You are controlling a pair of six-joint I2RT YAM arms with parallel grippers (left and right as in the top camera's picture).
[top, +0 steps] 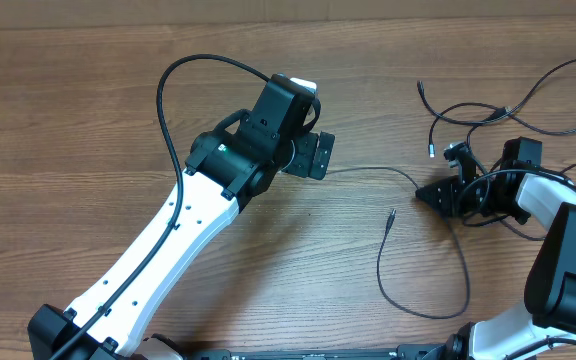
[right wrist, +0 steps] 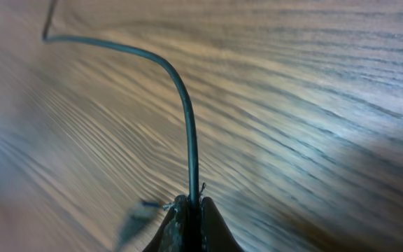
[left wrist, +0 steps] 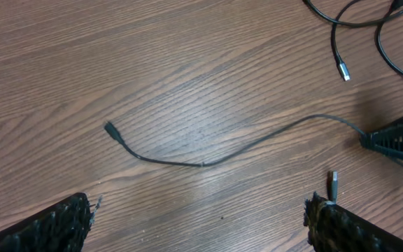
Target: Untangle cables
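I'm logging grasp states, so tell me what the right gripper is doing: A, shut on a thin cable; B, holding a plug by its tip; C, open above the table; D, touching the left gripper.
A: in the right wrist view the right gripper has its fingers closed on a thin cable that runs out from between them.

No lettering, label, brand, number or sign can be read in any view, neither on the cables [left wrist: 201, 164] nor on the table [top: 68, 100] under them.
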